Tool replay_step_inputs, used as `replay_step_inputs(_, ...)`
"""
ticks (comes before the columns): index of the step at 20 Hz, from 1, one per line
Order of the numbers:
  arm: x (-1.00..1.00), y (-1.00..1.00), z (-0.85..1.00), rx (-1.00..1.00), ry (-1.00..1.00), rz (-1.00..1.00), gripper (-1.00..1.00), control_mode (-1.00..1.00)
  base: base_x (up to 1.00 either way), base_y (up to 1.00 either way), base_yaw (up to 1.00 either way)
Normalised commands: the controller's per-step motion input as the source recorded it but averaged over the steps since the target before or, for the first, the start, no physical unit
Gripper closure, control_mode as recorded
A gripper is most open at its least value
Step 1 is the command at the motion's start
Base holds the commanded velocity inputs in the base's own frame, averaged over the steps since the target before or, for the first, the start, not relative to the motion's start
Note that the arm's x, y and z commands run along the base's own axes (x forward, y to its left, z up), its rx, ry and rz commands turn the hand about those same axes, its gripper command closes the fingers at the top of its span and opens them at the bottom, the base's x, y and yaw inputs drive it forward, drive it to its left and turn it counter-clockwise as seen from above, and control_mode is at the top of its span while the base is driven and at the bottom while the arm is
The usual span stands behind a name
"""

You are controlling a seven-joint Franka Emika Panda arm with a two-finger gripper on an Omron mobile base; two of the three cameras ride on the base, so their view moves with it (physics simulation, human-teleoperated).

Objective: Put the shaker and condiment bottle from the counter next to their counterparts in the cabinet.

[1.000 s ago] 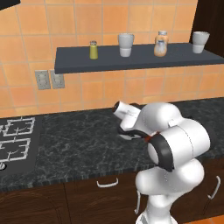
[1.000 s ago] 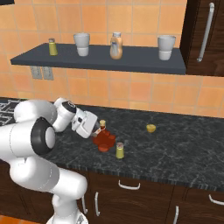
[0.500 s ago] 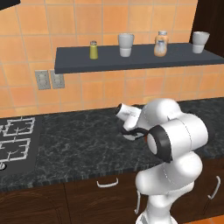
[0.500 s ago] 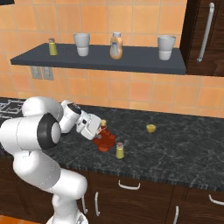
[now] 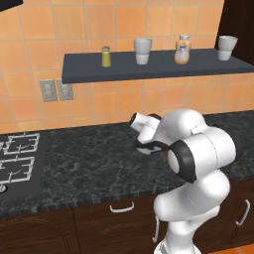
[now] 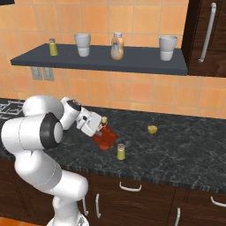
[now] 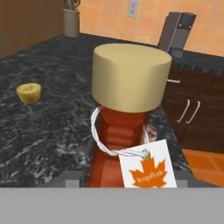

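Gripper [image 6: 102, 131] has gripped the condiment bottle [image 6: 105, 137] and is starting to lift it; shaker [image 6: 120, 152] waits on the counter [image 6: 185, 154].

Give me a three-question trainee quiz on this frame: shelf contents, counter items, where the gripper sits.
1. True or false: the shelf holds two cups.
2. What stands on the counter just in front of the condiment bottle in the right base view?
A. a cup
B. the shaker
C. a pan
3. Fill in: the gripper is at the bottle's ____.

Key
1. True: one cup beside the twin shaker, another cup to the right of the pale orange bottle.
2. B
3. neck, below the tan cap; the jaws already grip it.
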Motion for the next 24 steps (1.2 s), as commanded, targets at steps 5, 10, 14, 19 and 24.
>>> replay_step_inputs(5, 0.0, 0.0, 0.75, -0.03, 0.0, 0.0, 1.0, -1.0, 0.0, 0.0, 0.0)
replay_step_inputs(10, -0.02, 0.0, 0.72, -0.04, -0.04, 0.0, 1.0, -1.0, 0.0, 0.0, 0.0)
replay_step_inputs(14, -0.22, 0.0, 0.54, -0.01, -0.03, 0.0, 1.0, -1.0, 0.0, 0.0, 0.0)
replay_step_inputs(19, -0.42, 0.0, 0.6, 0.0, -0.05, 0.01, 1.0, -1.0, 0.0, 0.0, 0.0)
replay_step_inputs(24, -0.5, 0.0, 0.61, 0.0, -0.07, 0.03, 1.0, -1.0, 0.0, 0.0, 0.0)
